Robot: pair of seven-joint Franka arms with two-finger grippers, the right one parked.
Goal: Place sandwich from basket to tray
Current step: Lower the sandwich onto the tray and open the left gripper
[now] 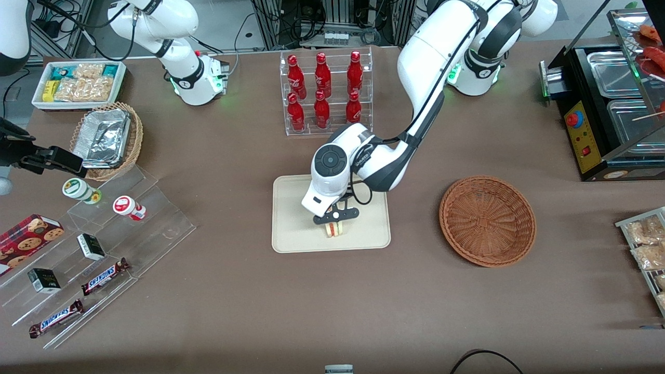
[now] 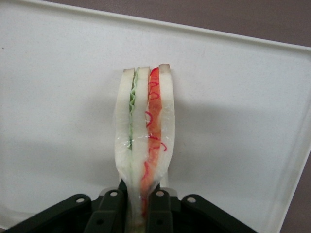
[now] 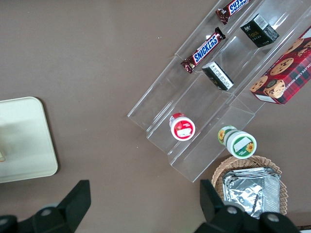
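1. The end effector [image 1: 336, 222] is low over the cream tray [image 1: 291, 228], its fingers [image 2: 159, 208] clenched on the tapered end of the wrapped sandwich [image 2: 144, 141].
2. The sandwich stands on edge over the tray's surface, nearer the front camera than the tray's middle. Whether it already rests on the tray or hangs just above it, I cannot tell.
3. It looks light and soft: pale bread with green and red filling in thin clear film. A hard pinch would likely crush it, and the film may be slippery, so the narrow end with the flat bread faces between the pads seems the sensible hold.
4. Standing on its thin edge it may topple when let go.
5. The round reddish-brown wicker basket [image 1: 487, 220] sits apart from the tray, toward the working arm's end of the bench, with nothing in it.
6. A clear rack of red bottles [image 1: 324, 91] stands farther from the front camera than the tray, well apart. Nothing crowds the tray itself.
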